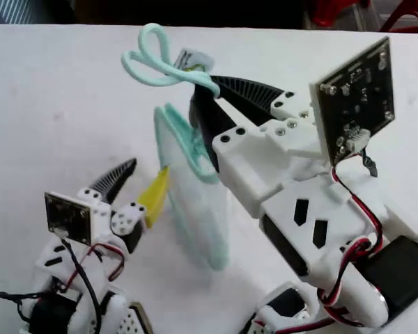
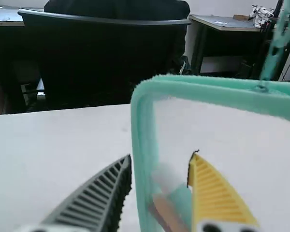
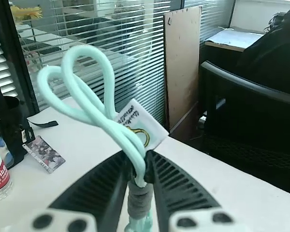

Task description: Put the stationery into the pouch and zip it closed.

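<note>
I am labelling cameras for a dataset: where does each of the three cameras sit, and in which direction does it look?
High view: fixed above the table, looking down on both arms and the pouch.
Left wrist view: on the left arm, looking past the left gripper at the pouch's edge, a chair behind.
Right wrist view: on the right arm, looking over the right gripper, shut on the cord, towards blinds.
Shared: high and left wrist views both show the pouch.
</note>
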